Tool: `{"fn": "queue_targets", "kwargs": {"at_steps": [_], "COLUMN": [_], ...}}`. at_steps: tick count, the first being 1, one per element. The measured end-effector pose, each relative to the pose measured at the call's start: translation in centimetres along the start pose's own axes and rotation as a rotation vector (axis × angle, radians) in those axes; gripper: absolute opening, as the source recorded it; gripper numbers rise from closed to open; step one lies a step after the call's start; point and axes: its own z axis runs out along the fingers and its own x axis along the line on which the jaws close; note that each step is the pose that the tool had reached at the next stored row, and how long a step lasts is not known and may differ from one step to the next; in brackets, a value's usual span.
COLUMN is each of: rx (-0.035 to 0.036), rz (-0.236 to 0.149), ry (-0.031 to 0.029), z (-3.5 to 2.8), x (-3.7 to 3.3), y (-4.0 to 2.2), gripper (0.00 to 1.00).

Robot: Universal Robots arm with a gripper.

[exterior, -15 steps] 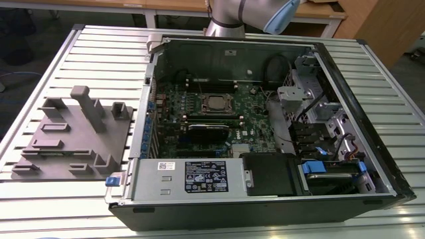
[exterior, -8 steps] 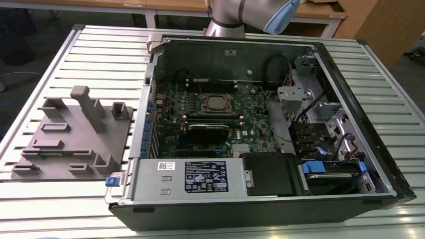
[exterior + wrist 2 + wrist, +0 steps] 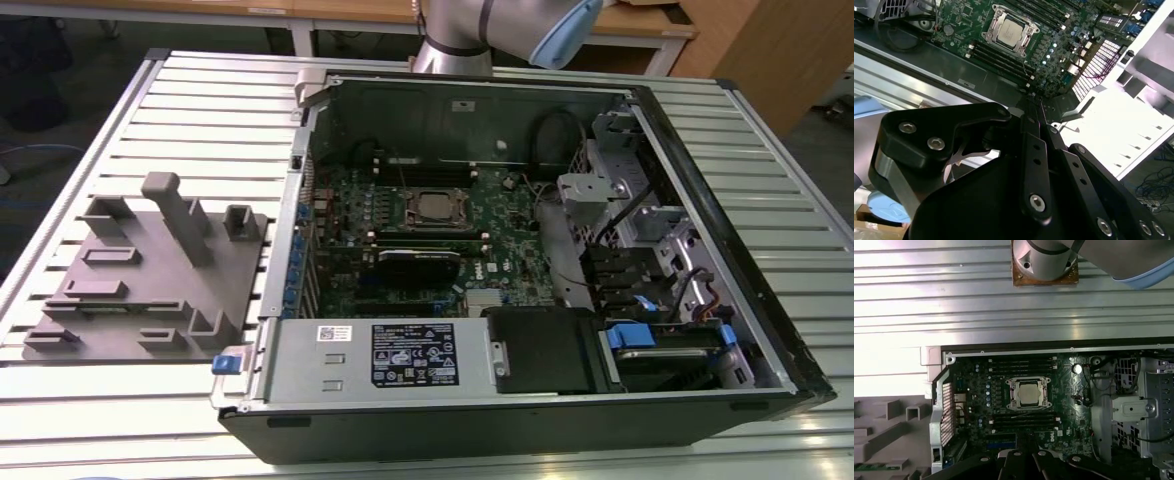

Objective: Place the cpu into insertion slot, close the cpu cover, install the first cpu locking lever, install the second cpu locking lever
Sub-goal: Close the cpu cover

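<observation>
At the exterior view's left of the green board, well apart from it, a grey moulded fixture tray lies on the slatted metal table. Moving across, here is the open computer case lying on its side, with the board flat on its floor. The cpu is sitting in the insertion slot near the middle of the board, silver top up. In the second wrist view the cpu cover frames the chip and looks to lie flat around it. The gripper hangs high over the board, well apart from the cpu, its black fingers pressed together with nothing between them. Beyond the board's far edge stands the robot arm. On the board's near side, the power supply carries a black label packed with white print and marks, too small to read, plus a smaller barcode sticker. At the exterior view's right of the board there is a metal drive cage and blue plastic tabs.
</observation>
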Motion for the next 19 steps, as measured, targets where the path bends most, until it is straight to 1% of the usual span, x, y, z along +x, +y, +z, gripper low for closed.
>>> {"fn": "queue_targets", "kwargs": {"at_steps": [19], "rx": [0.0000], "rz": [0.000], "ry": [0.0000], "z": [0.56], "x": [0.01], "y": [-0.02], "gripper": [0.10]}}
